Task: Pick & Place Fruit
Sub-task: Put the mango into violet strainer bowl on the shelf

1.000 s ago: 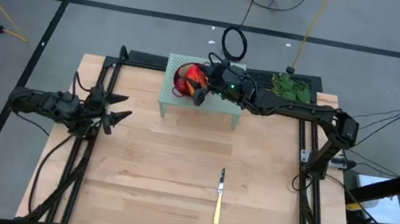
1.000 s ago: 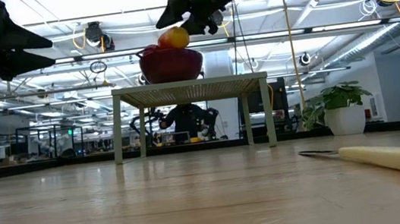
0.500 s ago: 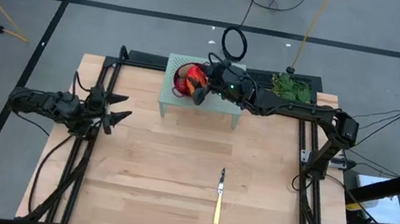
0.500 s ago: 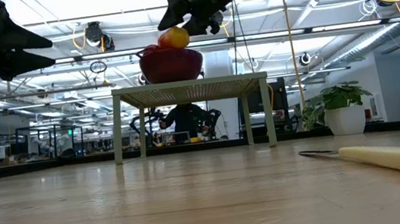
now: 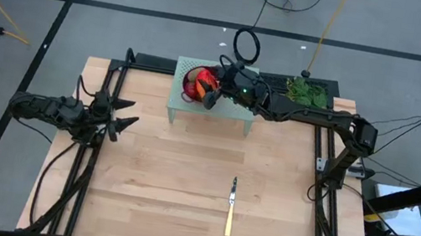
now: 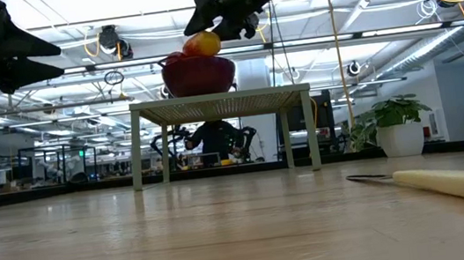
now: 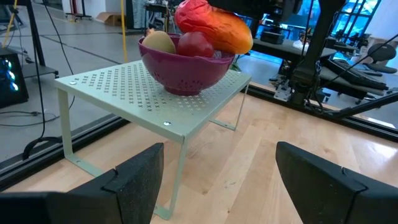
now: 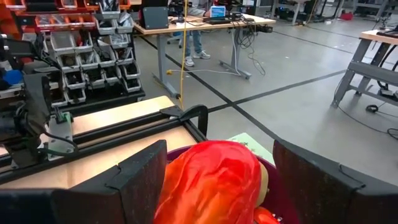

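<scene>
A purple colander bowl [image 7: 186, 74] stands on a pale green perforated shelf [image 7: 124, 93] at the table's far edge. The fruit lies heaped in it: a red-orange oblong [image 7: 214, 28] on top, a brown-green oval [image 7: 158, 42] and a dark red ball [image 7: 194, 45] beneath. My right gripper [image 8: 221, 162] hovers open just above the bowl, one finger on either side of the oblong [image 8: 211, 180], which rests on the other fruit. My left gripper [image 5: 122, 117] hangs open and raised at the table's left side, pointing toward the shelf, nothing between its fingers.
A yellow-handled knife [image 5: 230, 210] lies flat on the wood near the table's middle right. A potted plant [image 5: 306, 91] stands at the far edge, right of the shelf. Black frame rails run along the table's left, right and far sides.
</scene>
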Tool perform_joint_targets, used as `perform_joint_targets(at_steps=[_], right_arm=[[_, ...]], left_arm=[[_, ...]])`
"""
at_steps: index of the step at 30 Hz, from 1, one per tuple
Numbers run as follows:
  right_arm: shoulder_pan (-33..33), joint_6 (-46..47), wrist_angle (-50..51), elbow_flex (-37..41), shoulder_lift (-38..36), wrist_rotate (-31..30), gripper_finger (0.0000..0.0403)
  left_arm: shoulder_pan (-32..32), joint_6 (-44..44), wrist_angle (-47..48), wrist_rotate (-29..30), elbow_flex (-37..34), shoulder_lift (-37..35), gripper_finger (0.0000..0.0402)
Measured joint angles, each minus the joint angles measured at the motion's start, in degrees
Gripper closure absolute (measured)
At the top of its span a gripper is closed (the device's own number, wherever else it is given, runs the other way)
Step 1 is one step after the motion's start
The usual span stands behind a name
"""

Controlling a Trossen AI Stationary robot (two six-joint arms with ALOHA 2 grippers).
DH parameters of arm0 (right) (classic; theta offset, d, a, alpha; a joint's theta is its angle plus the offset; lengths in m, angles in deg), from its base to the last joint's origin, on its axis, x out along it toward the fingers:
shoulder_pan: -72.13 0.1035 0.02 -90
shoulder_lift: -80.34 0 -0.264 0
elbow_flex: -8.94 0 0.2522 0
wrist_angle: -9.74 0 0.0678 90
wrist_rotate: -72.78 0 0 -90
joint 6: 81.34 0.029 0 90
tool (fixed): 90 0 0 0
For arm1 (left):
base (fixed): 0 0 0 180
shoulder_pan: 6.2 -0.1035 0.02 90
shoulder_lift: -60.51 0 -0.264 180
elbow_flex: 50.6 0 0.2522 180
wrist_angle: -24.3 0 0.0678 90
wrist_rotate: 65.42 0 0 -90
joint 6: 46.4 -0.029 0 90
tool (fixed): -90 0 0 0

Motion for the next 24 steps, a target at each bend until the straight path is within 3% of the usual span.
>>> perform_joint_targets(at_steps=[18, 24], right_arm=[[-0.09, -4.04, -2.76, 0.0, -4.21, -2.71, 0.0114], [0.82, -5.9, -1.58, -0.08, -8.67, -3.54, 0.0115]], left_arm=[[0.02, -0.01, -0.06, -0.02, 0.0, 0.0, 0.0092], [0.0, -0.01, -0.19, -0.02, 0.0, 0.0, 0.0092]])
